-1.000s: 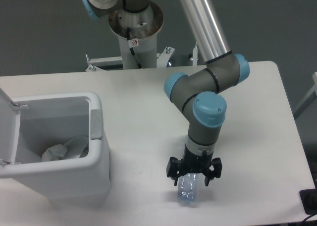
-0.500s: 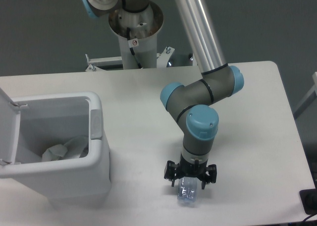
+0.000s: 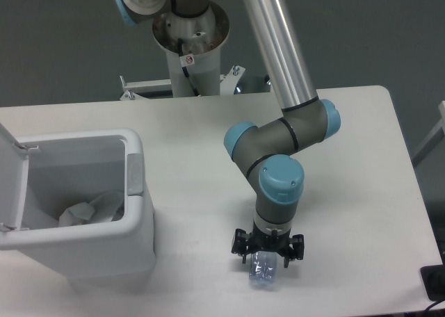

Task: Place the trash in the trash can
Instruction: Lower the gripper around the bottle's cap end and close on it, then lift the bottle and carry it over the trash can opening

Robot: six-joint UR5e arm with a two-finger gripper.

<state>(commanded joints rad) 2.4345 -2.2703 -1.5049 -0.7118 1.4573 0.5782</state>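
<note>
The trash can [image 3: 132, 213] stands open at the table's left with the white wrapper [image 3: 83, 211] already inside, so the gripper [image 3: 268, 256], its fingers spread either side of the crushed bottle [image 3: 263, 270] lying just beneath, should settle squarely before squeezing to avoid a slip.

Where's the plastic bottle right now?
The plastic bottle lies on the table near its front edge, right under the end effector, whose fingers straddle its upper end. The trash can stands well off to its left in the camera view.
</note>
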